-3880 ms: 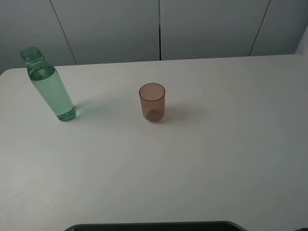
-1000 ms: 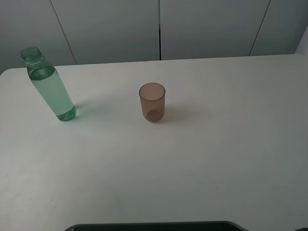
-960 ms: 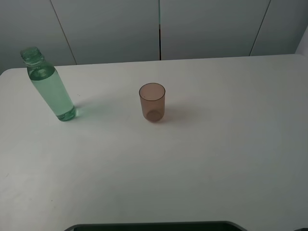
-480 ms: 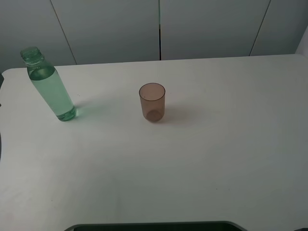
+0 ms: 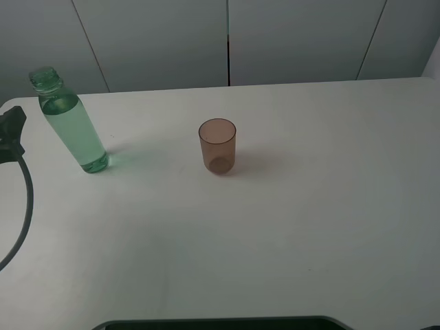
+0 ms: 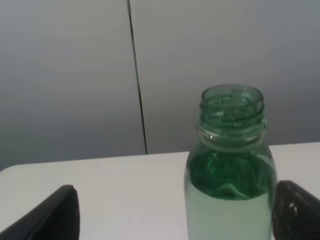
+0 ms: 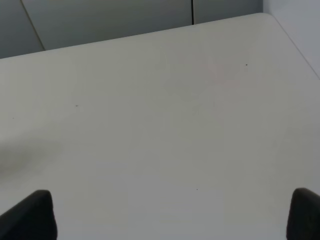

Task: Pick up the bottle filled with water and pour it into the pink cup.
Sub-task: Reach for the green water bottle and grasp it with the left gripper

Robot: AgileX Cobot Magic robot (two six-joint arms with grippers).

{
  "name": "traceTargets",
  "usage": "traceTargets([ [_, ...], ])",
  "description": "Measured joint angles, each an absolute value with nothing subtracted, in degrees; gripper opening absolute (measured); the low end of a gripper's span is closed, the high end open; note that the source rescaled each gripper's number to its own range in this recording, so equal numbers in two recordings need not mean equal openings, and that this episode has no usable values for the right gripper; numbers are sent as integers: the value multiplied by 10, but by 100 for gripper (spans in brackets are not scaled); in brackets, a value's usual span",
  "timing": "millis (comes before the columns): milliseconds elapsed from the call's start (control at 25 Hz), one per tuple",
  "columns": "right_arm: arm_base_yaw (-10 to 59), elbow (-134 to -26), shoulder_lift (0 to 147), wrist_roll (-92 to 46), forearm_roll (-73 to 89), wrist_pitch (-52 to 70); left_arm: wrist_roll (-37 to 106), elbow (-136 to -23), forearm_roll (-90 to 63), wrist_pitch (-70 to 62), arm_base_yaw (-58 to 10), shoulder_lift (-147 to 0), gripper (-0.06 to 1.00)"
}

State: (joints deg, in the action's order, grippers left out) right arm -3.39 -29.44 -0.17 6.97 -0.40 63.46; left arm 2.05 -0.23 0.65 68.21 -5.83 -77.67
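Note:
The green-tinted bottle (image 5: 72,130) stands upright, uncapped and nearly full of water, at the table's far left. The brownish-pink cup (image 5: 218,145) stands empty near the middle, well right of the bottle. My left gripper (image 5: 10,132) is at the left edge, just left of the bottle and apart from it. In the left wrist view the gripper (image 6: 175,215) is open, and the bottle (image 6: 230,170) stands beyond it, close to one finger (image 6: 296,210). My right gripper (image 7: 170,215) is open and empty over bare table; it is out of the exterior view.
The white table (image 5: 289,227) ends at a grey panelled wall (image 5: 227,41) behind. A black cable (image 5: 26,206) loops from the left arm over the table's left side. A dark edge (image 5: 220,323) runs along the front.
My left gripper has come into the exterior view from the left edge and now sits beside the bottle. The bottle and cup have not moved.

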Motion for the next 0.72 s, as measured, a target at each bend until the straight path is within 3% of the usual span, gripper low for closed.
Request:
traceTargets([
  [320, -34, -294, -2, 70, -4, 635, 32, -10, 33, 690, -58, -883, 99],
  [720, -34, -294, -2, 70, -4, 635, 45, -36, 60, 691, -58, -899, 99],
])
